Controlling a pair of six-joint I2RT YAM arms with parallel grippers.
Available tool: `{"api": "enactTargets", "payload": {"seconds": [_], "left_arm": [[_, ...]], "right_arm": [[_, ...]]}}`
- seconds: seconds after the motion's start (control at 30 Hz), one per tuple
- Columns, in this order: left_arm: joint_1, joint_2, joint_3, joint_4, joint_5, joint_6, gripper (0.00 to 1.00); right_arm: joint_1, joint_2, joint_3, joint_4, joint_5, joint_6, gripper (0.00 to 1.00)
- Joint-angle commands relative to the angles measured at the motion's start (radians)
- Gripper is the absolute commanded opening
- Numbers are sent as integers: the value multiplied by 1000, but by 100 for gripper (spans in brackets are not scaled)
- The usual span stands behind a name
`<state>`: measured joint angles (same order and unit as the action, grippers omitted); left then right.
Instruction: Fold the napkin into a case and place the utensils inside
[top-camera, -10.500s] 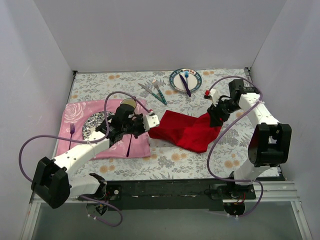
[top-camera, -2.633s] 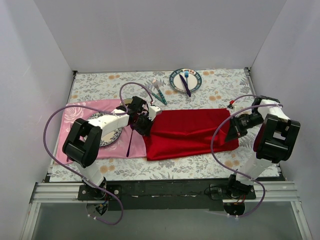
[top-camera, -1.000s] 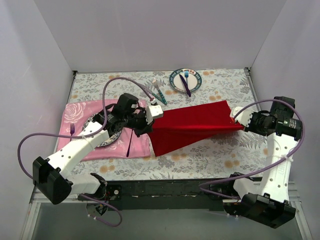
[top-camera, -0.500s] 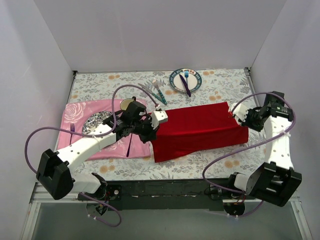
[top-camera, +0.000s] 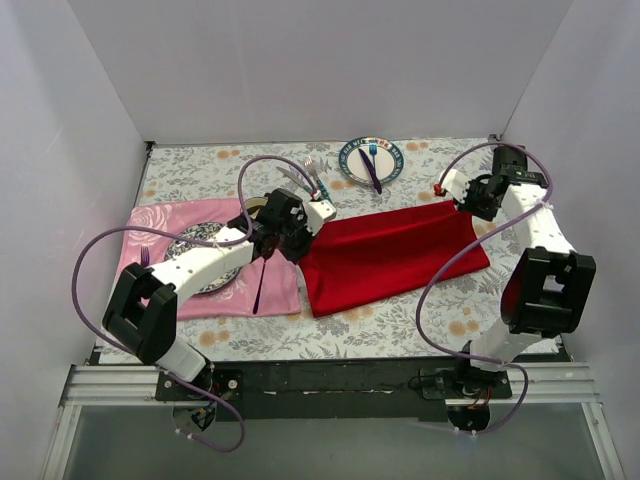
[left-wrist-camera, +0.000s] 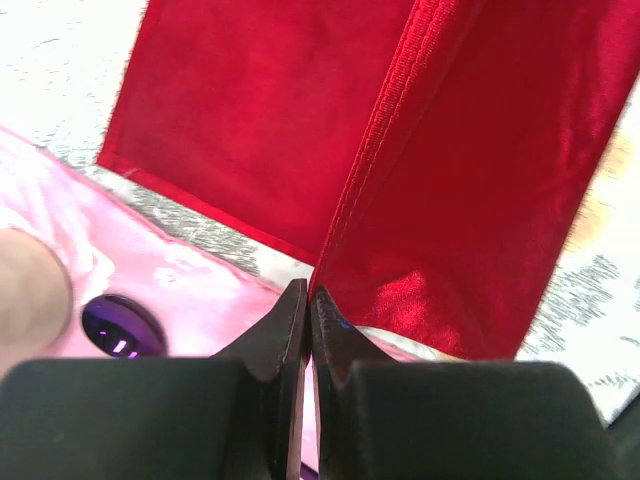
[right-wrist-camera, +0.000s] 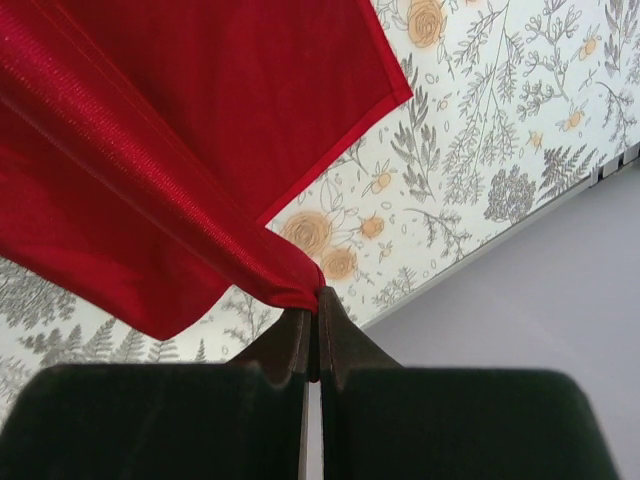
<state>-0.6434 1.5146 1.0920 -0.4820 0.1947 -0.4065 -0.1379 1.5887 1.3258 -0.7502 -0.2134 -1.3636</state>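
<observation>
The left gripper (left-wrist-camera: 308, 298) has its jaws pressed together on a hemmed edge of the red napkin (top-camera: 390, 252), pinching the cloth right at the fingertips. From that pinch the napkin fans out ahead of the gripper in two layers, with a raised fold line between them. Just beside and below this gripper lies the pink placemat (left-wrist-camera: 190, 290).

The right gripper (right-wrist-camera: 314, 300) is likewise clamped on the napkin, holding a bunched corner of it. The cloth hangs away from its fingertips over the flower-patterned desk (right-wrist-camera: 480, 150).

In the top view the napkin stretches between the two grippers as a long red band, and its near edge lies on the desk. The fork and knife (top-camera: 318, 180) with teal handles lie on the desk just beyond the left gripper, apart from the napkin. Further off, between the two grippers and beyond them, sits a patterned plate (top-camera: 352, 165).
</observation>
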Motion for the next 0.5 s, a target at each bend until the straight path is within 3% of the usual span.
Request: {"api": "enactTargets", "payload": {"seconds": [0.0, 0.47], "left_arm": [[11, 31, 46, 5, -92, 24, 0], [14, 176, 114, 48, -127, 21, 0]], "right_arm": [[20, 71, 87, 98, 88, 58, 1], [26, 183, 128, 107, 128, 141, 4]]}}
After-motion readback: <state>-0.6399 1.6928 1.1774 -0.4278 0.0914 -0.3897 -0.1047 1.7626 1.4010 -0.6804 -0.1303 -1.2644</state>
